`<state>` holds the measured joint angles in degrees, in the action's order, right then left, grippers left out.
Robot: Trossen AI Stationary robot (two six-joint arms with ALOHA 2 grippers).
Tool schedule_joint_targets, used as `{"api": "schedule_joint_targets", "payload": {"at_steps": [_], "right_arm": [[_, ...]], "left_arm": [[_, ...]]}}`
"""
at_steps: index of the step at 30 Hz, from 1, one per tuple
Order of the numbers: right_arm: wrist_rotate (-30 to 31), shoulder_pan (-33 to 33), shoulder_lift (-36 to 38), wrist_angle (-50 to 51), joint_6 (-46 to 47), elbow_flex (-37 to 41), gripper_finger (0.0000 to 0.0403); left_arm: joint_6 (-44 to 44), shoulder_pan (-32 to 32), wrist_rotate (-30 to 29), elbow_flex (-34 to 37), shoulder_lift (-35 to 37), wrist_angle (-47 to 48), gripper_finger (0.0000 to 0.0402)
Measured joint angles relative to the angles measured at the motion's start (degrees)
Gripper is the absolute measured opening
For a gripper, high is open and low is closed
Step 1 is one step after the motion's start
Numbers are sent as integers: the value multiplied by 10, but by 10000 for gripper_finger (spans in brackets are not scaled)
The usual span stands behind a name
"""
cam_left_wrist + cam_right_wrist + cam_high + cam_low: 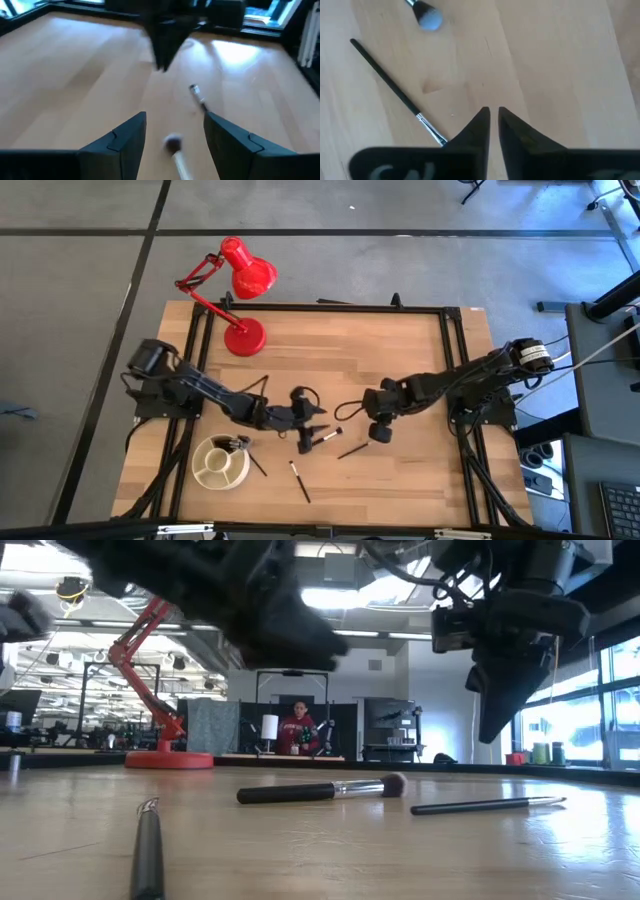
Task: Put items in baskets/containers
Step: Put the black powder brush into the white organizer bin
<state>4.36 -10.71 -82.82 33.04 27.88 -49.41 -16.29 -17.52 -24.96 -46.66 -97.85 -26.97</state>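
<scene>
A fluffy-tipped brush (pixel 326 437) lies flat on the wooden table, its bristle head (pixel 173 143) showing between the fingers of my open left gripper (pixel 175 125), which hovers just left of it (pixel 314 430) and touches nothing. A thin brush (pixel 352 450) lies to its right, close under my right gripper (pixel 380 434). That gripper (pixel 492 114) points down above bare wood, its fingers all but together and with nothing between them. Two more brushes (pixel 300 481) (pixel 258 465) lie near the cream dish (pixel 203 472), which has dark brush handles (pixel 236 443) in it.
A red desk lamp (pixel 243 300) stands on its round base at the table's far left. Black frame rails (pixel 320 307) run along the table's edges. In the low view a person (pixel 300 730) sits far behind the table. Bare wood lies at the near right.
</scene>
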Motion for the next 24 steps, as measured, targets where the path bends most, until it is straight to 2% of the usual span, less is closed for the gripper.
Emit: {"api": "schedule_joint_targets", "payload": {"at_steps": [9,13,16,20,24], "right_arm": [[4,20,0,-19,-41,-1,112],[25,22,0,-18,-43,-1,126],[26,23,0,-10,-43,-1,127],[26,23,1,3,-43,-1,128],[26,28,1,3,-49,-1,128]], "left_arm": [[-9,2,5,-131,-122,117,196],[-10,14,2,-174,-168,124,196],[-32,27,8,-200,-180,171,196],[-73,42,51,-217,-183,272,196],[-99,56,119,-219,-184,287,196]]}}
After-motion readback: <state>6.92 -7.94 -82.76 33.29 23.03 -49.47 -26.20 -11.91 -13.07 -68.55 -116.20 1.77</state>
